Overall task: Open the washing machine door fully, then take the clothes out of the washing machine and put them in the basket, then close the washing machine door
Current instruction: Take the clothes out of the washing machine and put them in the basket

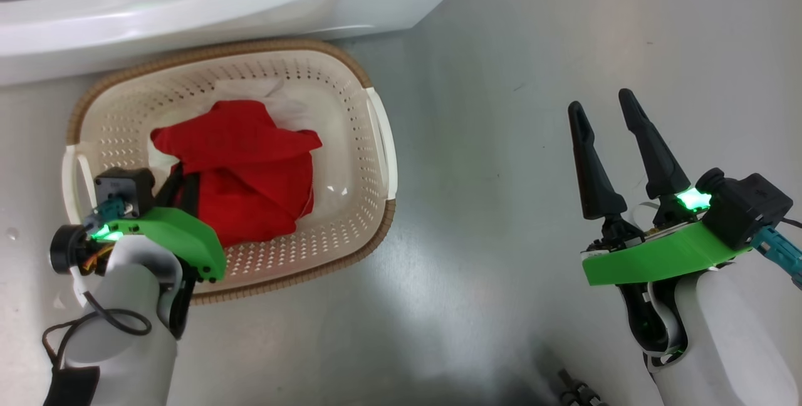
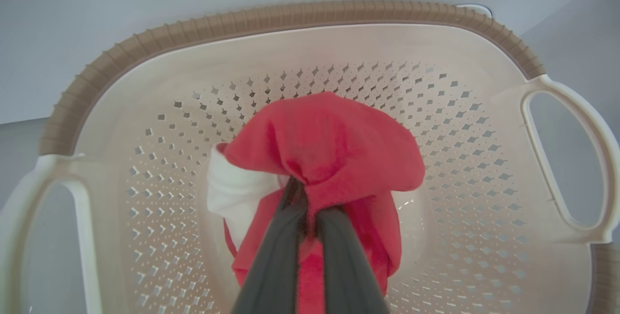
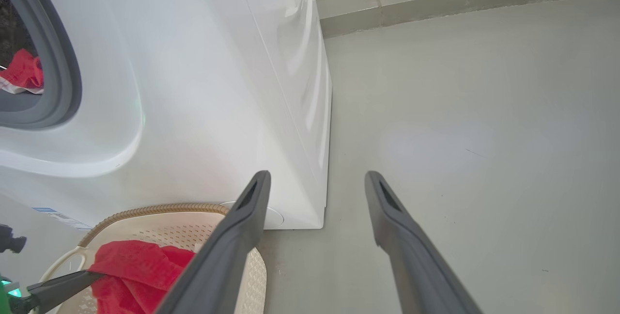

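Observation:
The red clothes point(image 1: 244, 161) lie bunched in the cream basket point(image 1: 250, 47), which stands on the floor just in front of the white washing machine point(image 1: 188, 11). My left gripper point(image 1: 188, 174) reaches into the basket. In the left wrist view the left gripper point(image 2: 302, 185) is shut on a fold of the red fabric point(image 2: 329, 144), with a white patch point(image 2: 237, 193) beside it. My right gripper point(image 1: 601, 103) hangs open over bare floor to the right, holding nothing. More red cloth point(image 3: 22, 69) shows inside the machine's opening, behind the grey ring point(image 3: 58, 62). The washing machine door is out of view.
Grey floor point(image 3: 460, 110) stretches to the right of the machine as far as a wall skirting point(image 3: 436, 8). The basket's brown rim point(image 3: 155, 210) nearly touches the machine's lower front. A side handle point(image 2: 571, 159) of the basket juts out.

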